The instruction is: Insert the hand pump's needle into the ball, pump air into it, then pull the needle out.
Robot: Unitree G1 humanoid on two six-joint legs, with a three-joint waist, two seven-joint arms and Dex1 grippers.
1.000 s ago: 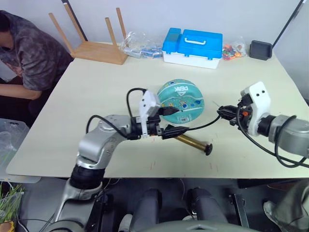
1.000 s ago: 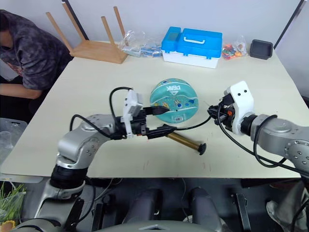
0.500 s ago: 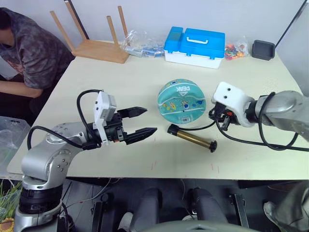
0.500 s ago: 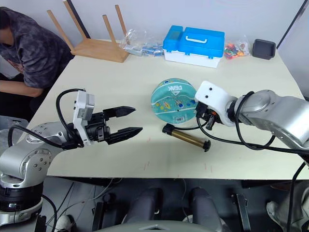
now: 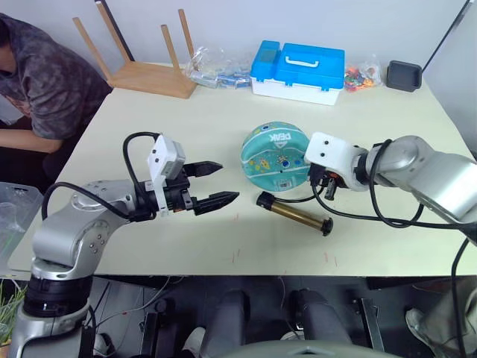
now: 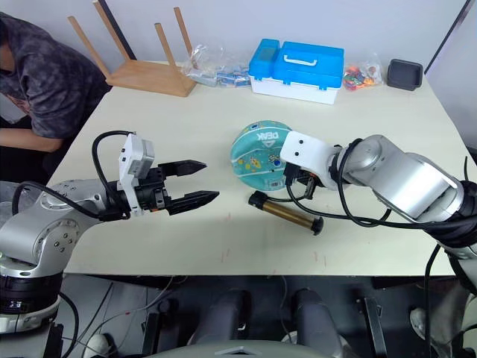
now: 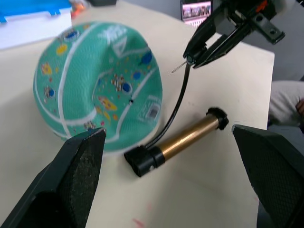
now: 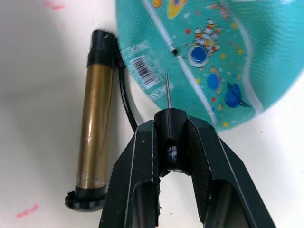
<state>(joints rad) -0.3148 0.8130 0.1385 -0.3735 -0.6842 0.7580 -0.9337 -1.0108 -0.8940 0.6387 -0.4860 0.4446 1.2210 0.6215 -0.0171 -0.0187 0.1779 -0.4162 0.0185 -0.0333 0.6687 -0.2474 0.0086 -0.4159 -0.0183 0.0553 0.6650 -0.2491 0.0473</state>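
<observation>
The teal ball (image 5: 276,154) rests mid-table, a little squashed. Just in front of it lies the hand pump (image 5: 294,213), bronze barrel flat on the table, its black hose (image 7: 176,107) curving up to my right gripper (image 8: 172,118). That gripper is shut on the needle's black fitting. The needle (image 8: 167,92) points at the ball's skin, its tip a short way from the small valve hole (image 8: 175,51) and apart from the ball. To the left of the ball my left gripper (image 5: 227,181) is open and holds nothing.
A blue toolbox (image 5: 298,71), an upturned wooden stool (image 5: 145,67), plastic bags (image 5: 216,71) and a black tray (image 5: 403,75) line the table's far edge. A person (image 5: 37,74) sits at the far left corner.
My left gripper has come off the pump's end and drawn back to the left, open. My right gripper has carried the needle leftward, close up to the ball.
</observation>
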